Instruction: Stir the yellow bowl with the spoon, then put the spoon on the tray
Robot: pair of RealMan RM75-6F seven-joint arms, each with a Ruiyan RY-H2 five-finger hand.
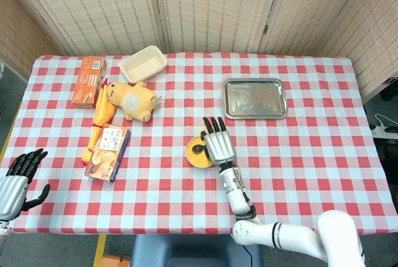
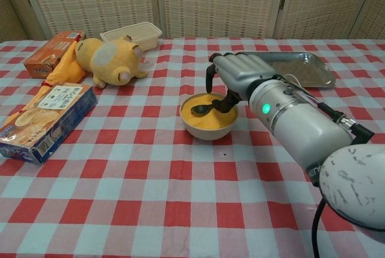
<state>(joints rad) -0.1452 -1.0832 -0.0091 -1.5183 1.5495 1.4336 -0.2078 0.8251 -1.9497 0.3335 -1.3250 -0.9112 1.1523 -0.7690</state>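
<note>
Table (image 1: 311, 155) under red-white checked cloth, woven folding screens (image 1: 211, 5) behind far edge. Yellow bowl (image 2: 209, 115) near table middle. Right hand (image 2: 236, 76) above bowl's right rim, fingers curled on black spoon (image 2: 203, 109); spoon head down in yellow contents. Metal tray (image 1: 255, 98) beyond bowl, toward far right, apart from it. Left hand (image 1: 17, 180) at near left corner, fingers spread, holding nothing. Plush toy (image 1: 134, 99), boxes, beige container (image 1: 143, 63) along left side.

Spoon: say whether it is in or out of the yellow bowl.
In. The spoon head sits inside the yellow bowl, held by the right robot hand.
</note>
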